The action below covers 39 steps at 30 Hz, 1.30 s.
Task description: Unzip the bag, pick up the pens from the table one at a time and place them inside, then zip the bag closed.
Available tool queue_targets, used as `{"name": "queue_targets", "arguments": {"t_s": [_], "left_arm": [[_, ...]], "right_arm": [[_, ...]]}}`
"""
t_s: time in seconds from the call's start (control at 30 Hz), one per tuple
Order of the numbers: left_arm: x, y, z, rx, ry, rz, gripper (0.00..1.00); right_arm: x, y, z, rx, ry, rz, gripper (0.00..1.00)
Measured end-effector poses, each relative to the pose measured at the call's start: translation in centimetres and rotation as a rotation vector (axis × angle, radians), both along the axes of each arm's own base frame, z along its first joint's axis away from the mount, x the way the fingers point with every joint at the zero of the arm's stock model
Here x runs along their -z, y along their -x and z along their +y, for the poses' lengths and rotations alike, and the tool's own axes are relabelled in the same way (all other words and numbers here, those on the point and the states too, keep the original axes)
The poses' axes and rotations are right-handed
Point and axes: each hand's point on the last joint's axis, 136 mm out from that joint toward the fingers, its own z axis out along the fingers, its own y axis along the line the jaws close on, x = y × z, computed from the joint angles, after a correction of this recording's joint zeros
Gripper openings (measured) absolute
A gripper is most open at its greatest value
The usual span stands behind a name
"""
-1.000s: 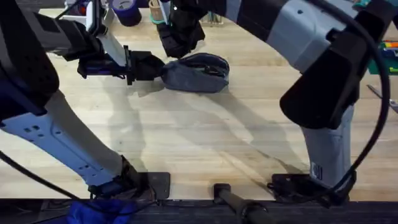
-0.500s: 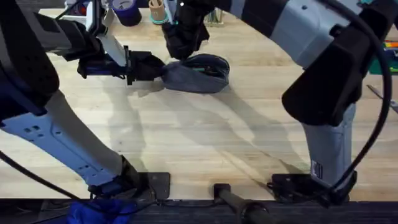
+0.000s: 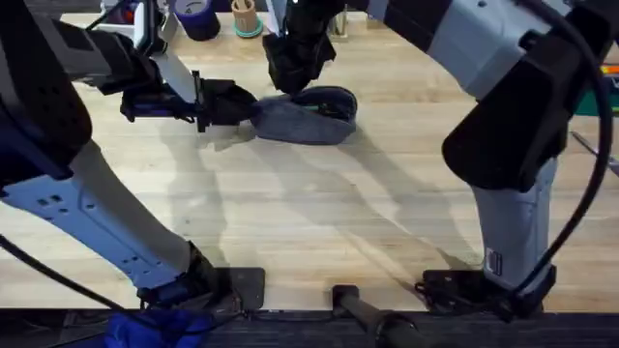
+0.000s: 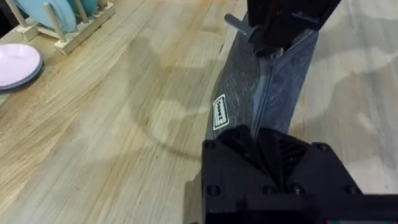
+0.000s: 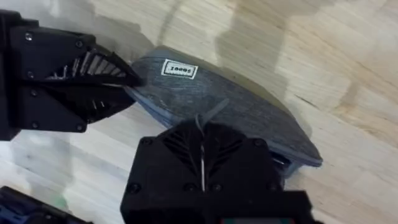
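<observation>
Compared with one second ago, the right gripper [image 3: 300, 72] sits farther toward the right-hand end of the bag [image 3: 308, 114]; the left gripper [image 3: 224, 103] and the bag are unchanged in position.

Near field: bare tabletop lies between the arm bases and the bag. No pens are visible on it.

Mid field: the bag is held upright, its long axis running left to right. The left gripper is clamped on the bag's left end; in the left wrist view its fingers [image 4: 261, 146] press together on the fabric, anchoring it. The right gripper is positioned over the zipper line, its fingers together and apparently pinching the pull tab [image 5: 210, 112].

Far field: a dark blue cup [image 3: 198, 14] and a small wooden holder [image 3: 245, 16] stand at the back edge.

Task status, as a judgement: a dark gap at the bag's right end suggests the zipper is partly open, so either unzipping or closing is in progress. Whether pens are already inside cannot be determined.
</observation>
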Motion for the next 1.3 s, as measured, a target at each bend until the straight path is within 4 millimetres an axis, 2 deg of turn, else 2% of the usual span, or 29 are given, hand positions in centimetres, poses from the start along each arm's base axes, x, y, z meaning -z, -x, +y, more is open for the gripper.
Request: {"name": "queue_targets", "arguments": {"t_s": [0.7, 1.2, 1.3], "left_arm": [[0.0, 0.0, 0.0, 0.0, -0.001, 0.0, 0.043], [0.0, 0.0, 0.0, 0.0, -0.002, 0.0, 0.043], [0.0, 0.0, 0.0, 0.0, -0.002, 0.0, 0.043]], "right_arm": [[0.3, -0.2, -2.4, 0.004, 0.04, 0.039, 0.035], [0.8, -0.2, -3.0, 0.013, -0.006, 0.058, 0.035], [0.9, 0.0, -3.8, 0.024, -0.015, 0.053, 0.035]]}}
